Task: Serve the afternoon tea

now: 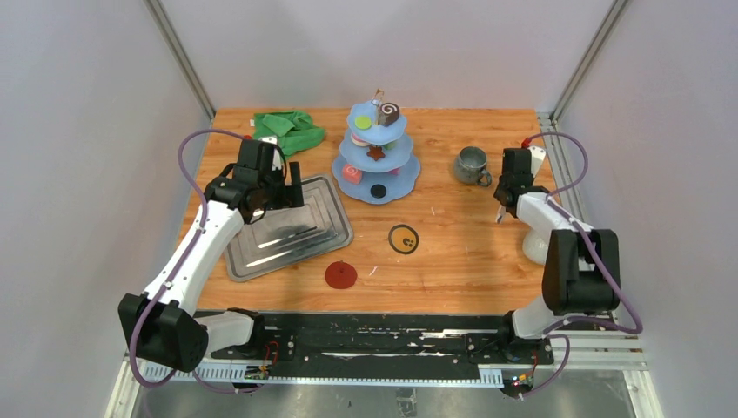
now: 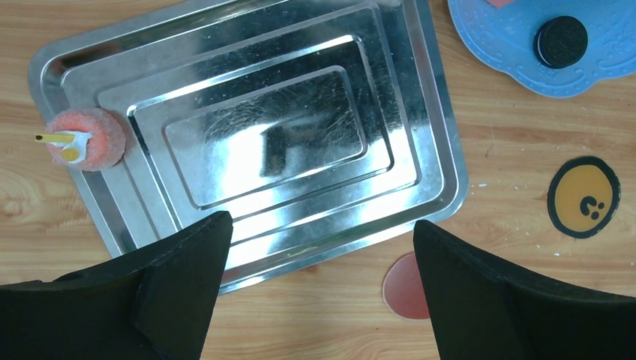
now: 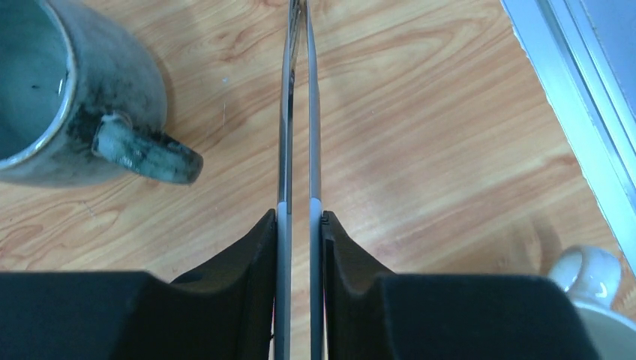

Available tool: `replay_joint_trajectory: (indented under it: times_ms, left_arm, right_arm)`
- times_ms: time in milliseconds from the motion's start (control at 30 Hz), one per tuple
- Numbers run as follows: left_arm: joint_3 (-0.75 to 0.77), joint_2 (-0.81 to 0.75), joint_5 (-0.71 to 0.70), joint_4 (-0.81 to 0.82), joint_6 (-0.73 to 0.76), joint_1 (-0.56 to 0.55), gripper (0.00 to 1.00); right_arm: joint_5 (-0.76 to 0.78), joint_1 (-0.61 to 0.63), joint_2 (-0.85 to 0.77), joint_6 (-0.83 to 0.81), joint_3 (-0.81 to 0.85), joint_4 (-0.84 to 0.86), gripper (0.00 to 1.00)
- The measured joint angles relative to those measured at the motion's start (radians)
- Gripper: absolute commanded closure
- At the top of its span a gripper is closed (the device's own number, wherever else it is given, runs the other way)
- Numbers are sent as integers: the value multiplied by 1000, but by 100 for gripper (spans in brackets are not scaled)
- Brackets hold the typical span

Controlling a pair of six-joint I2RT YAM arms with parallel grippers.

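A blue three-tier stand (image 1: 396,183) holds a brown swirl roll (image 1: 388,113), a green disc (image 1: 358,123), a brown star (image 1: 375,153), a pink roll (image 1: 350,174) and a black disc (image 1: 377,190), which also shows in the left wrist view (image 2: 561,41). A pink sweet with a yellow stick (image 2: 86,140) sits on the steel tray's edge. My left gripper (image 2: 321,222) is open and empty above the tray's near edge. My right gripper (image 3: 298,217) is shut on metal tongs (image 3: 314,135), just right of the grey-green mug (image 3: 67,90). The white mug (image 3: 592,281) is at its lower right.
The steel tray (image 1: 287,228) lies left of centre under my left gripper (image 1: 283,187). A green cloth (image 1: 289,129) is at the back left. A yellow black-rimmed coaster (image 1: 403,239) and a red coaster (image 1: 340,274) lie on the wood. The table's right rail (image 3: 577,97) is close.
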Motion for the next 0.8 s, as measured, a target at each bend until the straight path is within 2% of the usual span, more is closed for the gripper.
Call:
replay_joint_trajectory:
  times_ms: [200,367,600,800]
  left_arm:
    - [0,0,-3,-4,0,0,5]
    - [0,0,-3,-5,0,0,4]
    - [0,0,-2,-6,0,0,5]
    - [0,0,0,-6,0,0,5]
  right_arm:
    - [-30,-16,132,-11,63,30,58]
    - [-69,-22,209,-26,112,28,42]
    - [-108,-55,194,-47,198,-2,37]
    - [-82,-70,12,-47,198,-95,38]
